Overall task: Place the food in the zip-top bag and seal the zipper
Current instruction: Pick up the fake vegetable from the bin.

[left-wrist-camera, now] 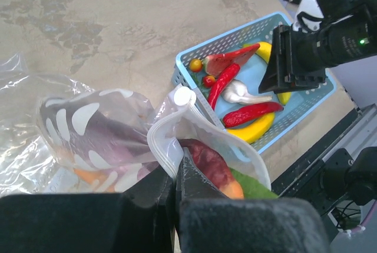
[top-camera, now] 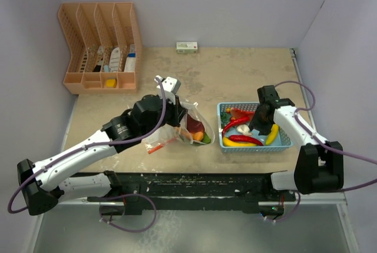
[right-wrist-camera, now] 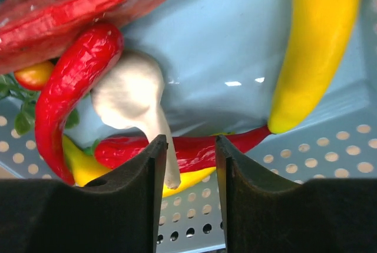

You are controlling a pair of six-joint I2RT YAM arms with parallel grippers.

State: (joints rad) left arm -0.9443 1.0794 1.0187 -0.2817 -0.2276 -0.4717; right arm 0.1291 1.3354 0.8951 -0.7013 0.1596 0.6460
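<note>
L gripper (left-wrist-camera: 177,173) was shut on bag (left-wrist-camera: 168,132) rim, mouth open near basket (left-wrist-camera: 235,32). R gripper (right-wrist-camera: 191,167), half open, nothing held, straddled chili (right-wrist-camera: 129,150); garlic (right-wrist-camera: 126,97) stem just beside a finger might get pinched too.

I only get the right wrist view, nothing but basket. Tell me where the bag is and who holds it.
Observer: The clear dotted zip-top bag lies on the table, left of the light blue plastic basket; the left fingers pinch its mouth rim.
Operator: Report what is inside.
Observer: A dark red chunk, an orange piece and a green leafy piece.
Operator: Say which way the mouth faces.
Observer: Toward the basket, gaping open.
</note>
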